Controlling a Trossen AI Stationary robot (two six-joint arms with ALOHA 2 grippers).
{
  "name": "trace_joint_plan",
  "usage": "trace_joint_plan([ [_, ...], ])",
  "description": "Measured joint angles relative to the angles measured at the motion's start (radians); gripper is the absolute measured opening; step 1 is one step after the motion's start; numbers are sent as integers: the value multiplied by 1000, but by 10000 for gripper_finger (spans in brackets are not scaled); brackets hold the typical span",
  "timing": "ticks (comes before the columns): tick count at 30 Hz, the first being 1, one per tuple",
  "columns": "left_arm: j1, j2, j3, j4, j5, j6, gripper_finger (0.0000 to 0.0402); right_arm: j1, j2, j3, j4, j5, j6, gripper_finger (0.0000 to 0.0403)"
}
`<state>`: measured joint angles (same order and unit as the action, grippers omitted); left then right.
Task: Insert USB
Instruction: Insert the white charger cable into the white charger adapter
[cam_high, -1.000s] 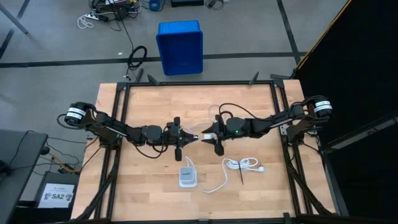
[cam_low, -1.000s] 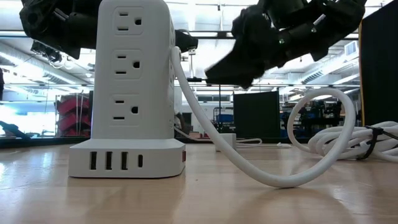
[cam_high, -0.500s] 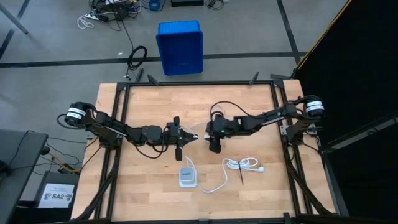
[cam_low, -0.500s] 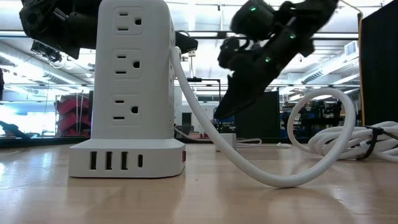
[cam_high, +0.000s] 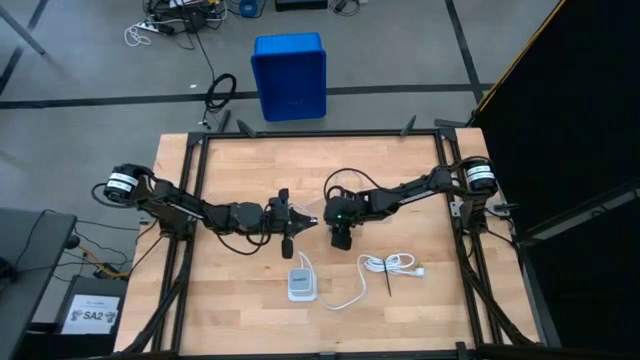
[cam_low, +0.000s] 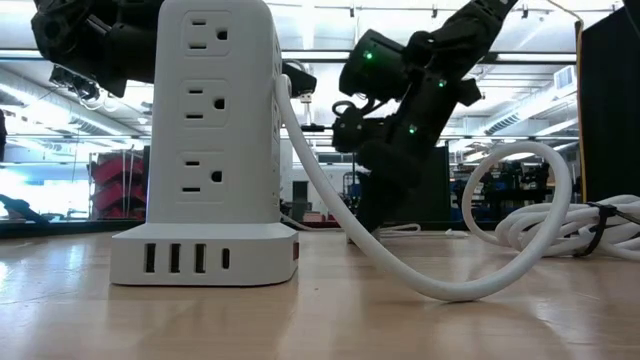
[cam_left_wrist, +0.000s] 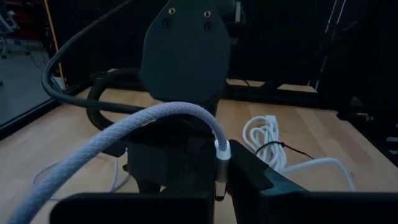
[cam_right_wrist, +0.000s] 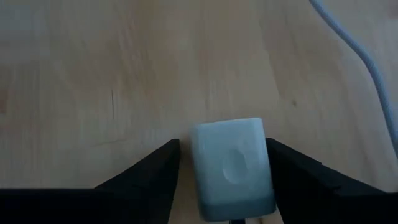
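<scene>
Above table (cam_high: 240, 320): left gripper (cam_high: 305, 219) clamping USB (cam_left_wrist: 155, 121).

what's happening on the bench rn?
Two-arm USB plug-in job, mid-run. The left gripper is shut on the USB cable's plug end, held above the table's middle. The right gripper points down at the table with its fingers either side of a small white charger block; the jaws look parted, not yet clamped. The power strip tower and the bundled white cord sit untouched nearer the front edge.
</scene>
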<state>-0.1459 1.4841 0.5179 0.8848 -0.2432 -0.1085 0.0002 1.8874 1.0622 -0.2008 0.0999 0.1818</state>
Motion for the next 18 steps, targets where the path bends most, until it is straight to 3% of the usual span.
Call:
trace_joint_plan([
  [8, 0, 0, 0, 0, 0, 0, 3, -1, -3, 2, -26, 0, -19, 113],
  [13, 0, 0, 0, 32, -8, 19, 3, -1, -3, -2, 8, 1, -31, 113],
  [18, 0, -8, 0, 86, -10, 31, 3, 14, -10, -2, 175, 1, -77, 113],
])
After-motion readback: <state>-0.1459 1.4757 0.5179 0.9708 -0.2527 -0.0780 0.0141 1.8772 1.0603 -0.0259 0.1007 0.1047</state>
